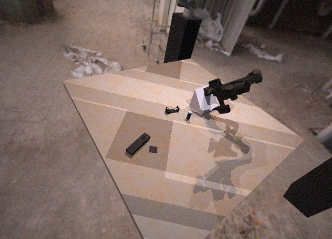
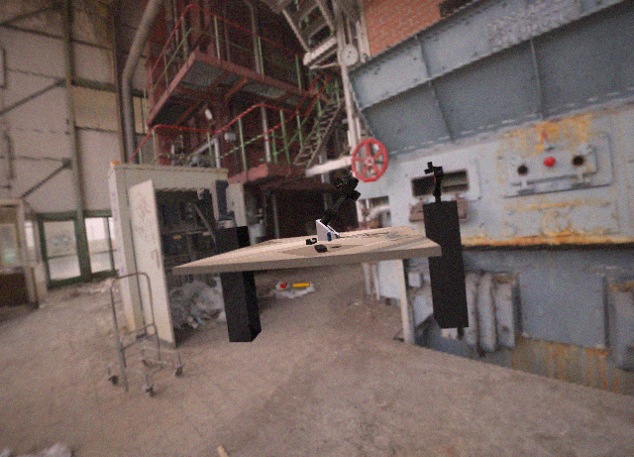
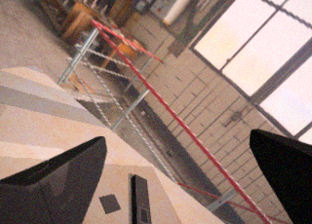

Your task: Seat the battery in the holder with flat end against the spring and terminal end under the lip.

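Note:
The battery (image 1: 189, 114) (image 2: 329, 236) is a small dark blue cylinder with a pale top. It stands upright on the table (image 1: 93, 90) (image 2: 307, 264), apart from the holder. The holder (image 1: 171, 110) (image 2: 311, 241) is a small black cradle with raised ends. It looks empty and lies left of the battery in the top view. My gripper (image 1: 216, 100) (image 3: 176, 140) is open, with nothing between its fingers. It is raised above the table, to the right of the battery in the top view. Neither battery nor holder shows in the wrist view. The holder's spring and lip are too small to tell apart.
A white wedge-shaped block (image 1: 198, 101) (image 2: 321, 230) stands close behind the battery, beside the gripper. A dark remote-like bar (image 1: 138, 143) (image 2: 320, 248) (image 3: 141, 197) and a thin dark square (image 1: 153, 149) (image 3: 110, 204) lie on the table. Black pillars (image 1: 179, 38) (image 2: 445, 268) stand at its edges.

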Robot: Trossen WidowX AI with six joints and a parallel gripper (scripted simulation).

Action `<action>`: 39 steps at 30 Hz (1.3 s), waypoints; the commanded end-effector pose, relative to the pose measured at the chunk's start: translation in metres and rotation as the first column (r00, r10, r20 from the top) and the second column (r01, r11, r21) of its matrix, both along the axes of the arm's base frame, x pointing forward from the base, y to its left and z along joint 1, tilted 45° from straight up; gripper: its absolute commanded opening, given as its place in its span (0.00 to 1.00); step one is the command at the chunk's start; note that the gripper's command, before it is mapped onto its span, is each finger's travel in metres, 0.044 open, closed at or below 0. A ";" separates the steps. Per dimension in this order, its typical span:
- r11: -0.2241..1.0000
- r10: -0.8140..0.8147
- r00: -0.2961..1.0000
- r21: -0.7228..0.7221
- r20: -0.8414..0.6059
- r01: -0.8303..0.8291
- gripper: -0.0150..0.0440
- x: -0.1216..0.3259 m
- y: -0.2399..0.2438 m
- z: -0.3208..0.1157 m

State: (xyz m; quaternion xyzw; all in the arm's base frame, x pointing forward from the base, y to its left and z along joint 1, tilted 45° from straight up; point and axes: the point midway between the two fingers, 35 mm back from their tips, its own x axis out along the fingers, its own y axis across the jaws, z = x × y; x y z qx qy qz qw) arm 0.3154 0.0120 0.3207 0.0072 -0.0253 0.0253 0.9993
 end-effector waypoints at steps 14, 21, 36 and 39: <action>0.919 0.249 0.417 0.077 -0.874 -0.388 0.31 -0.011 -0.034 -0.233; 0.738 0.615 0.030 0.561 -0.788 -0.375 0.25 -0.064 -0.024 -0.270; 0.713 0.648 0.010 0.602 -0.762 -0.358 0.25 -0.063 0.011 -0.306; 0.710 0.652 0.009 0.606 -0.759 -0.359 0.25 -0.064 0.029 -0.323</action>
